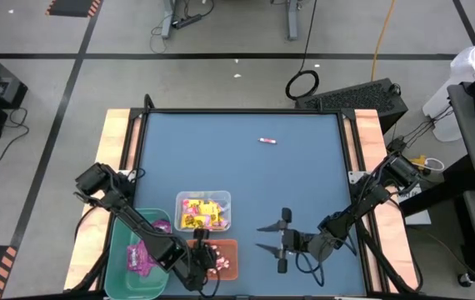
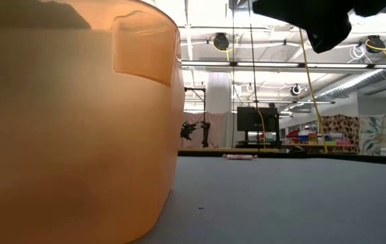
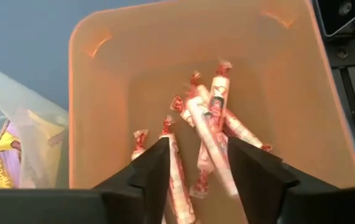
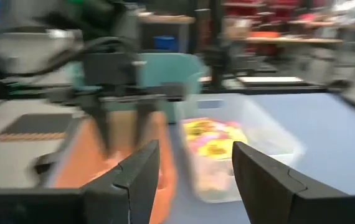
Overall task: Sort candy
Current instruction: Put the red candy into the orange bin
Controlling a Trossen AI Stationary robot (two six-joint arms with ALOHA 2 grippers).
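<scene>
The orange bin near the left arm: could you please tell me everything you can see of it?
The orange bin is a translucent, plastic-looking rectangular tub with rounded corners, standing upright and open-topped at the table's near edge, right of the green bin and just in front of the clear bin. Several pink-and-white sticks lie loose on its floor. The left gripper hangs directly over it, fingers parted.

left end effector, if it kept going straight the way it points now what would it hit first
Most likely the pink-and-white candy sticks piled in the orange bin. The left end effector, open, points down into that bin, right above them; depth is hard to judge.
</scene>
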